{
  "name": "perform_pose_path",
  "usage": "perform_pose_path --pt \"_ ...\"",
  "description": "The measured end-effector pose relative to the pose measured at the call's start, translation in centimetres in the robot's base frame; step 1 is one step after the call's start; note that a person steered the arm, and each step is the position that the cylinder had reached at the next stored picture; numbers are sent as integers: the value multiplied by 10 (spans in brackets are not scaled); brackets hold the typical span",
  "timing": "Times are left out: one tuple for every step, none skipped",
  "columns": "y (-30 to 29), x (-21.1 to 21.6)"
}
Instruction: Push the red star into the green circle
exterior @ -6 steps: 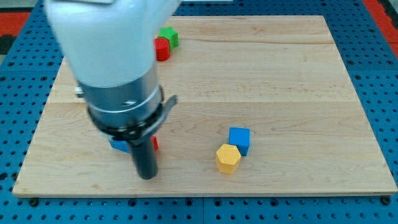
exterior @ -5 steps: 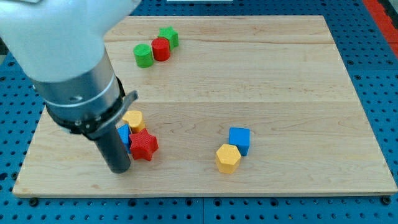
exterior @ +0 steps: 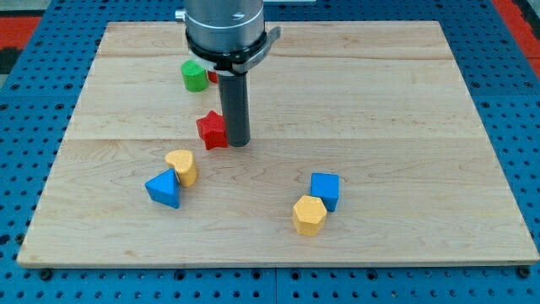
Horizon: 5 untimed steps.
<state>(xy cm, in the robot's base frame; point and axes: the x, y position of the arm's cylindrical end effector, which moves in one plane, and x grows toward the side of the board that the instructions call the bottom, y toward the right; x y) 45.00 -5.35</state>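
The red star (exterior: pixel 212 129) lies on the wooden board, left of centre. My tip (exterior: pixel 238 141) rests right against its right side. The green circle (exterior: pixel 194 75) sits above the star near the view's top, about a block's width to the left of the rod. The arm's body hides the red and green blocks that lie just right of the green circle; only a sliver of red (exterior: pixel 213 76) shows.
A yellow block (exterior: pixel 182 166) and a blue triangle (exterior: pixel 164 188) sit together below the star. A blue cube (exterior: pixel 325 189) and a yellow hexagon (exterior: pixel 309 214) sit together at the lower right. The board (exterior: pixel 405 101) ends near all frame edges.
The red star has moved up and right, away from the blue and yellow blocks, toward the green circle. My tip moved from the star's lower left to its right side.
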Motion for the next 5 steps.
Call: perform_pose_path --pt "-40 -34" --pt "-68 -88" --pt "-49 -39" --pt "-54 -9" --pt "-107 -12"
